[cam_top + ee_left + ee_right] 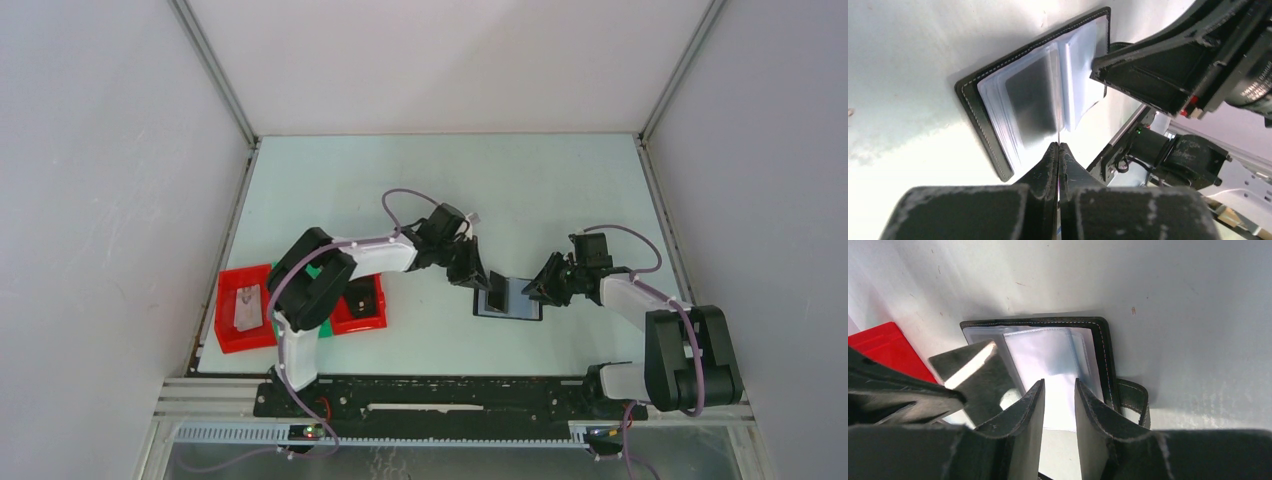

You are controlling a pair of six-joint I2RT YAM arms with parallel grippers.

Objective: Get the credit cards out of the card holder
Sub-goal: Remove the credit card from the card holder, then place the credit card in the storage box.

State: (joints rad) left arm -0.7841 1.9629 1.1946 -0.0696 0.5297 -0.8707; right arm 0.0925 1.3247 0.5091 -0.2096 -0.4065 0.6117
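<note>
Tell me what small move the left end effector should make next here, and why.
Probably draw the left end effector up and away from the card holder, pulling the card free. It is shut on that thin card's edge, which stands above the open sleeves, while the right end effector, jaws apart, rests on the holder's other half, seemingly steadying it.

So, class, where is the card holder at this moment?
In the top view the card holder lies open on the table, right of centre, between the left gripper and the right gripper, well right of the red trays.
</note>
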